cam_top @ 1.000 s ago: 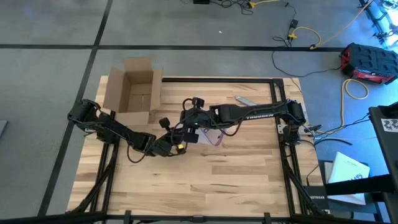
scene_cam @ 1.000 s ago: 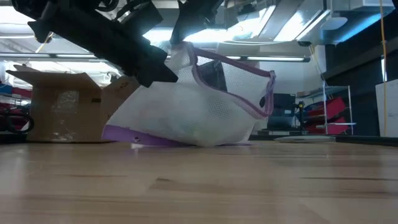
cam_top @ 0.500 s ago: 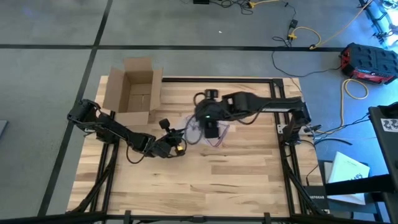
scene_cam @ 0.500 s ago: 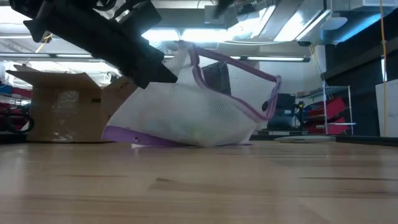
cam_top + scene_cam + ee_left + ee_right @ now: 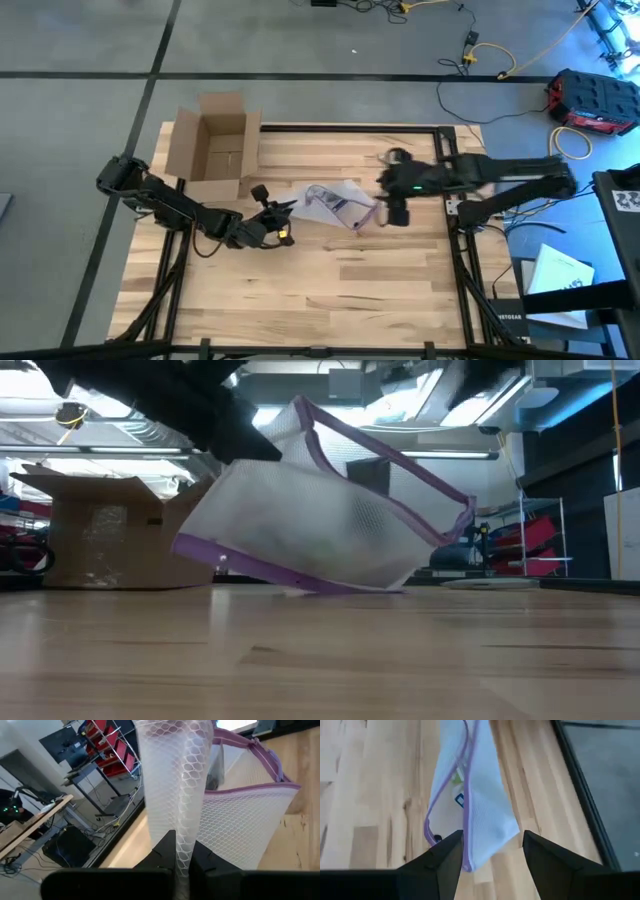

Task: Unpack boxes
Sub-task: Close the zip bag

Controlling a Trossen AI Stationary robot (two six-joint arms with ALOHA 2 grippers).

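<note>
A white mesh bag with a purple zip edge lies mid-table. In the low view the mesh bag stands tilted, with one low corner on the wood. My left gripper is shut on the bag's left end. My right gripper stands open just right of the bag. In its wrist view the bag's near end lies between and ahead of the two fingers, and I see no touch. An open brown cardboard box stands on its base at the table's far left corner. My left gripper pinches a gathered fold of the bag's mesh between its two fingers, at the bag's upper left end. It comes slanting from the table's left. The bag hangs tilted from the hold, its left lower edge off the table and its right lower corner down.
A black rail frame runs along the table's right side, under my right arm. A red case and cables lie on the floor beyond the far right corner. In the low view the box stands behind the bag at the left.
My right gripper has opened, let go of the bag and drawn back toward the table's right edge. My left gripper stays shut on the bag and has risen a little. The bag's left lower edge has lifted off the wood and the bag has tipped and spread rightward.
</note>
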